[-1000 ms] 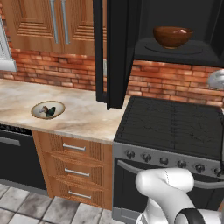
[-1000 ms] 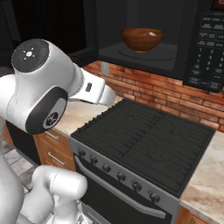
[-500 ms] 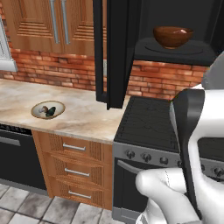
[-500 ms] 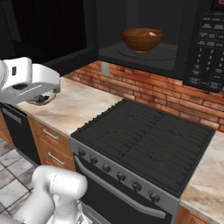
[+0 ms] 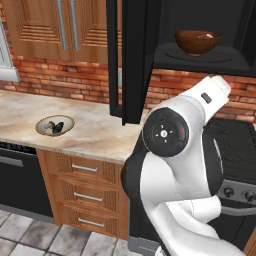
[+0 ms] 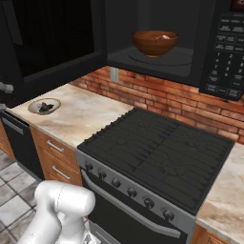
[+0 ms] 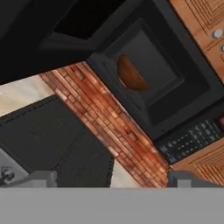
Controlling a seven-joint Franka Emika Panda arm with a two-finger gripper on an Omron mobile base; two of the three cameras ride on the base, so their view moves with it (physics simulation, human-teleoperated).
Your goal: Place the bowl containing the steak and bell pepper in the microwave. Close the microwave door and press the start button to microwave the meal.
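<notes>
Bowl (image 6: pixel 155 43), dark-brown wood, sits upright on the turntable inside the microwave (image 6: pixel 209 52), roughly centred in the cavity. Pale-pink bit at its rim; contents otherwise hidden. Microwave door (image 5: pixel 131 60), plain black panel, swung wide open to the left.

The round dark-brown wooden bowl (image 6: pixel 155 43) sits deep enough that its rim hides most of its contents; a pale pink sliver shows at the rim in the right base view, too small to identify. The large black boxy microwave (image 6: pixel 157 33) is cut off by the top edge there. The white arm (image 5: pixel 175 165) hides part of the black stove (image 5: pixel 235 150). The dark bits in the shallow cream dish (image 5: pixel 54 125) are too small to identify.
</notes>
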